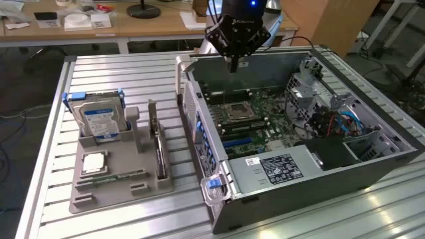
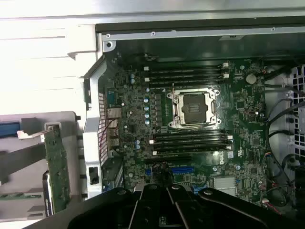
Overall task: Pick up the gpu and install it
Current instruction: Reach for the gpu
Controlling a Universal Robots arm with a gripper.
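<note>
Nearest the wrist camera is the hand itself, its two fingers pressed together with nothing between them. In the exterior view the hand hangs over the far part of the open case, fingertips pointing down toward the board. That case lies on its side on the tabletop with the open face up, which seems meant to let the slots and the bare socket be reached straight from above. The gpu has not been picked up. It stands on its long edge in a slot of the grey holder, at the exterior view's left of the case and just beside it, well apart from the hand. Standing it upright, silver bracket at one end, probably leaves its top edge free for a pinch from above. A drive stands upright in the same holder, likely for the same reason.
</note>
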